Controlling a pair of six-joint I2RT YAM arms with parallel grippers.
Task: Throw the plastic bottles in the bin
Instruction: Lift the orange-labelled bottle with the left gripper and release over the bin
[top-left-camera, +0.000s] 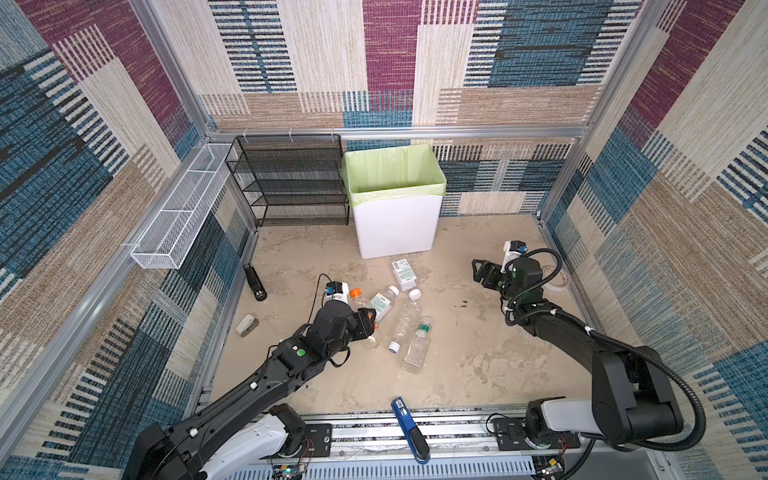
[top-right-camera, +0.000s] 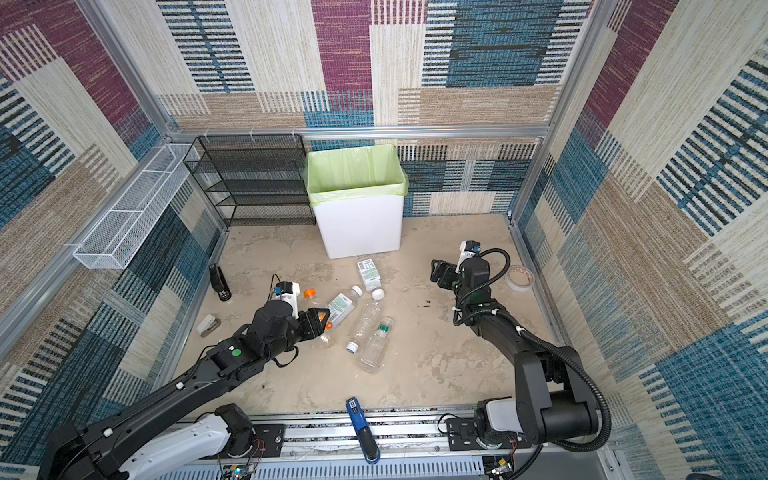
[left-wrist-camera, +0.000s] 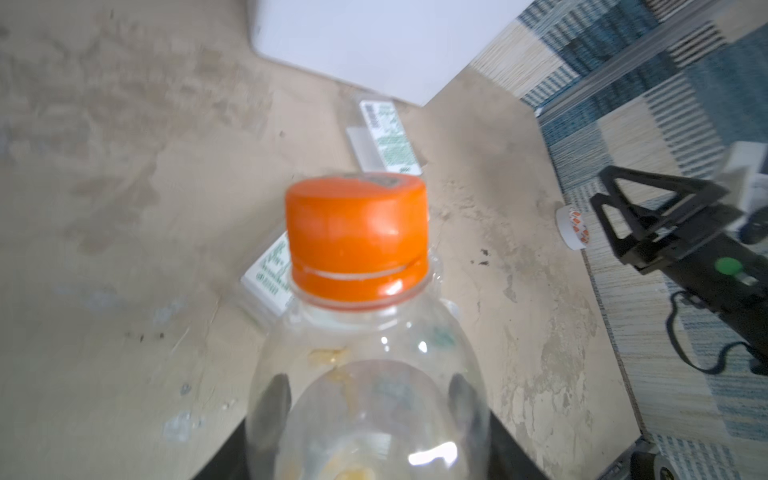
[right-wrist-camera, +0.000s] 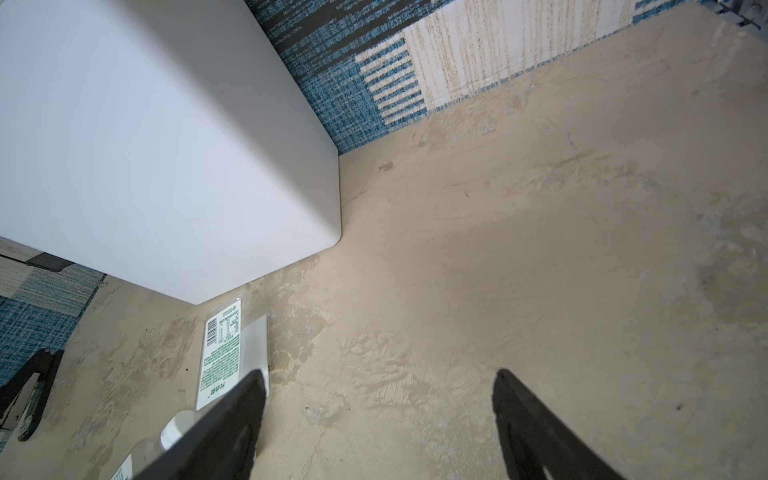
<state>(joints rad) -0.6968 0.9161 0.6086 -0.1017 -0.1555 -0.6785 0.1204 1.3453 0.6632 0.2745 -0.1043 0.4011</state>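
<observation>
We start with the orange-capped bottle (left-wrist-camera: 361, 332). It is clear and lies left of the middle of the tabletop (top-left-camera: 457, 374), cap toward the back edge. The cap carries a printed mark on top that we cannot read. The left gripper (top-left-camera: 370, 324) has its fingers (top-right-camera: 318, 320) pressed on the bottle's two sides, pinching it low on the body. We cannot tell whether the bottle rests on the tabletop.

Just right of it lie four more plastic bottles:
- A white-capped bottle (top-left-camera: 381, 303) has a white label in green print.
- A second labelled bottle (top-left-camera: 402, 274) lies nearer the bin. Its label shows a barcode (right-wrist-camera: 212, 332) above green text too small for us to read.
- A long clear bottle (top-left-camera: 405, 320) has a blue-and-white cap.
- A green-capped bottle (top-left-camera: 417, 349) lies beside the long clear one.

The bin (top-left-camera: 395, 224) stands at the middle of the back edge, white, with a light green liner (top-left-camera: 395, 166) folded over its rim.

The left arm (top-left-camera: 257, 382) stretches low from the front left corner toward the middle. The right arm (top-left-camera: 561, 328) rises from the front right corner with its elbow bent. The right gripper (right-wrist-camera: 380, 374) is near the right edge, pointing toward the bin, fingers spread wide over bare tabletop.

A tape roll (top-right-camera: 519, 278) lies at the right edge beside that wrist, with small orange marks on its core. A blue-and-black stapler (top-left-camera: 409, 428) lies across the front edge.
</observation>
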